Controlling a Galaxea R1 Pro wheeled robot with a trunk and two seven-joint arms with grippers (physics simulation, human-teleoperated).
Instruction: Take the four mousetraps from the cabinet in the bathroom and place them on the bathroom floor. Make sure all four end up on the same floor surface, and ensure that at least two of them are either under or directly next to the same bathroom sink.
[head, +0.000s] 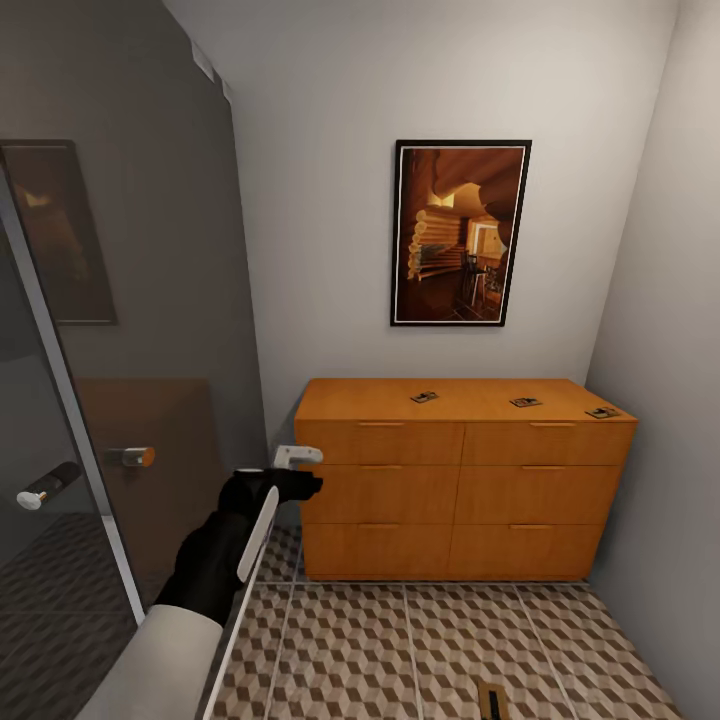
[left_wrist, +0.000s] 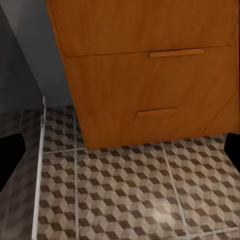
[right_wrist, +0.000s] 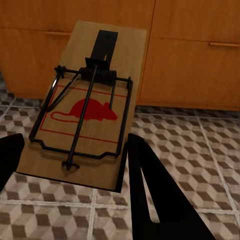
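Observation:
The orange-brown cabinet (head: 465, 480) stands against the back wall. Three small dark mousetraps lie on its top: one (head: 424, 397) left of centre, one (head: 525, 402) further right, one (head: 602, 412) at the right corner. A fourth mousetrap (right_wrist: 87, 107), a tan wooden plate with a red mouse print and black wire, sits between the black fingers of my right gripper (right_wrist: 75, 167), held above the cube-patterned bathroom floor (right_wrist: 200, 150). It also peeks in at the lower edge of the head view (head: 490, 700). My left gripper (head: 303, 470) hovers open beside the cabinet's left front corner.
A smoky glass shower panel (head: 120, 400) with a round handle (head: 45, 487) runs along the left. The right wall closes in beside the cabinet. A framed picture (head: 460, 232) hangs above it. Tiled floor (head: 420, 640) stretches in front of the drawers (left_wrist: 150, 90).

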